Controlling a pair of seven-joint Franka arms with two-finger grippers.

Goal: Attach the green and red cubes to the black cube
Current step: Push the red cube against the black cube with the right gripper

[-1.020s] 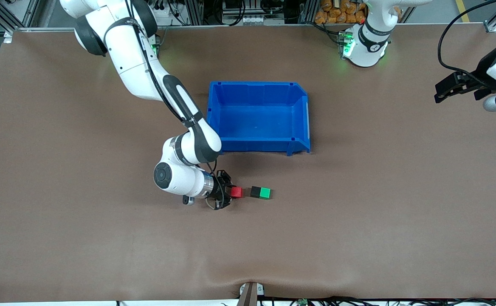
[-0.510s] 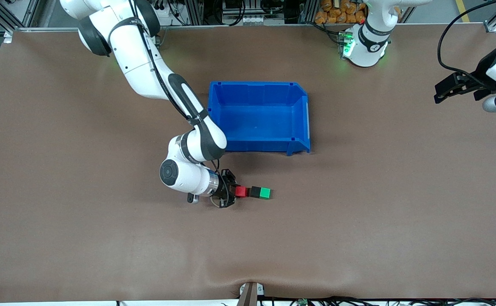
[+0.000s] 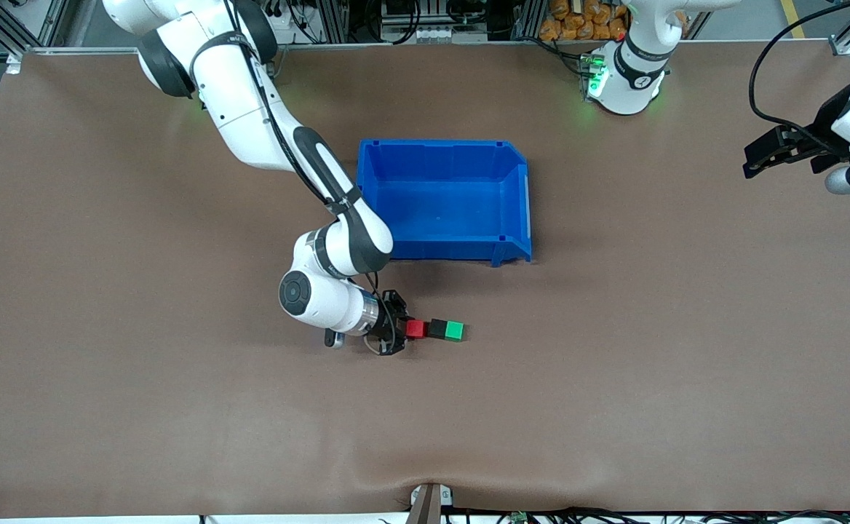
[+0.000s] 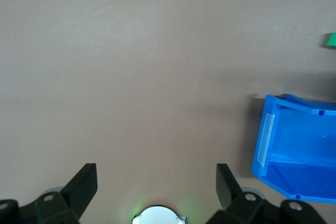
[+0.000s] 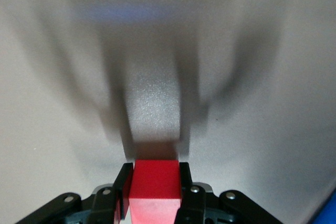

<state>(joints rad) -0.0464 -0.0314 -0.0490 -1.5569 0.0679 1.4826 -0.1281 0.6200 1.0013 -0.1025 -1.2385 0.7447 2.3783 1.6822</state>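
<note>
My right gripper (image 3: 404,329) is shut on the red cube (image 3: 415,329) low at the table, nearer to the front camera than the blue bin. The red cube touches the black cube (image 3: 437,328), which has the green cube (image 3: 455,331) joined on its end toward the left arm. In the right wrist view the red cube (image 5: 155,182) sits between the fingers (image 5: 123,190). My left gripper (image 3: 760,154) is open and waits high over the table's left-arm end; its wrist view shows it (image 4: 156,182) empty, with a sliver of the green cube (image 4: 331,39).
An empty blue bin (image 3: 512,193) stands in the middle of the table, farther from the front camera than the cubes. It also shows in the left wrist view (image 4: 273,145).
My right gripper has carried the red cube toward the left arm's end until it meets the black cube. The black and green cubes and the left arm have not moved.
</note>
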